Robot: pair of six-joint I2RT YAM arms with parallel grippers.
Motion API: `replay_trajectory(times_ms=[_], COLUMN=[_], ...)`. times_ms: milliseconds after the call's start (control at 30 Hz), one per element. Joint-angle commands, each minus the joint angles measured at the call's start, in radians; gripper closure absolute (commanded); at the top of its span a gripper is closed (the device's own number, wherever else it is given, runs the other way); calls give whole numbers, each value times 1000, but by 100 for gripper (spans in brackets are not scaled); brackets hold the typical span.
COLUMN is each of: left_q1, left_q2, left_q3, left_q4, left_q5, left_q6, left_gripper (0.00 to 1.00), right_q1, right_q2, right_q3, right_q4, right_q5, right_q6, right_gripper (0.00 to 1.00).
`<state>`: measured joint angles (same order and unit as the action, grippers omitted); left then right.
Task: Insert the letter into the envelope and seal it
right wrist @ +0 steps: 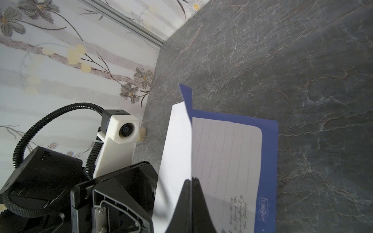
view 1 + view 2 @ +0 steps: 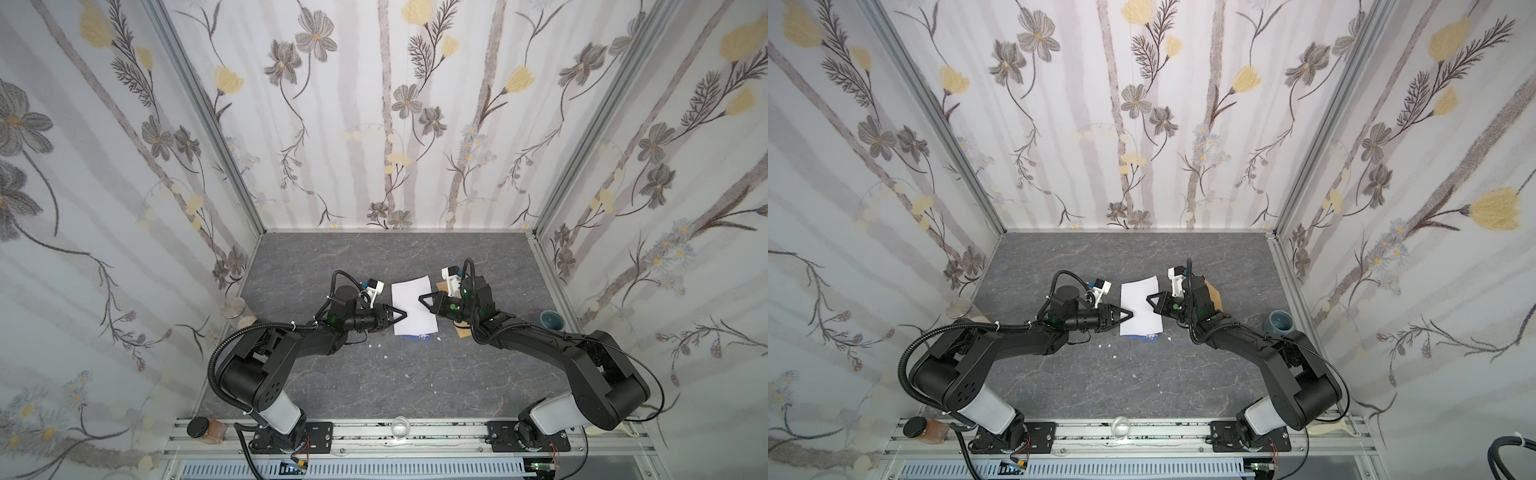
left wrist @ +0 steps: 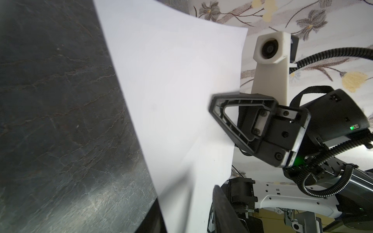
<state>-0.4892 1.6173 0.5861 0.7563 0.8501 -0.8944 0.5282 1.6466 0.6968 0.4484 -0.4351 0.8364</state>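
Note:
The letter [image 2: 411,297] hangs folded over above the middle of the table, its plain white back up in both top views. In the right wrist view its lined inside [image 1: 224,153] with handwriting and blue border shows. My right gripper [image 1: 191,179] is shut on the edge of the upper fold, coming from the right [image 2: 420,298]. My left gripper [image 3: 185,193] stands open at the letter's left edge [image 2: 405,312], with the sheet [image 3: 171,90] running between its spread fingers. The tan envelope [image 2: 462,331] lies mostly hidden under my right arm, and a corner [image 2: 1214,296] shows.
A blue-grey cup [image 2: 552,319] stands by the right wall. A glass jar [image 2: 235,308] sits by the left wall. A few white scraps [image 2: 378,345] lie in front of the letter. On the front rail are a spice jar [image 2: 203,429] and a small glass [image 2: 400,428].

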Motion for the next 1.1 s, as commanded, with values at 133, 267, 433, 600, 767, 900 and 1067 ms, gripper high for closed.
replay_trajectory(times_ms=[133,267,433,600,767,900,1067], left_q1=[-3,-5,-8,-9,-11,-11,-11], left_q2=[13,13,18,21,23,24,23], left_q3=[2,4,3,0,-4,-4,-3], left_q4=[52,57,64,71,76,80,84], left_q5=[35,34,33,33,35,34,37], left_q6=[-14,-16,-20,-24,-30,-32,-35], left_gripper=[61,61,63,66,68,73,89], right_q1=[3,4,10,13,15,15,15], right_q2=[-10,-11,-11,-11,-18,-23,-27], right_q3=[-1,0,0,-3,-6,-8,-11], right_q4=[54,62,64,75,80,89,91], right_q5=[24,22,24,30,42,44,44], right_q6=[25,32,35,43,50,57,58], right_gripper=[99,99,99,99,99,98,92])
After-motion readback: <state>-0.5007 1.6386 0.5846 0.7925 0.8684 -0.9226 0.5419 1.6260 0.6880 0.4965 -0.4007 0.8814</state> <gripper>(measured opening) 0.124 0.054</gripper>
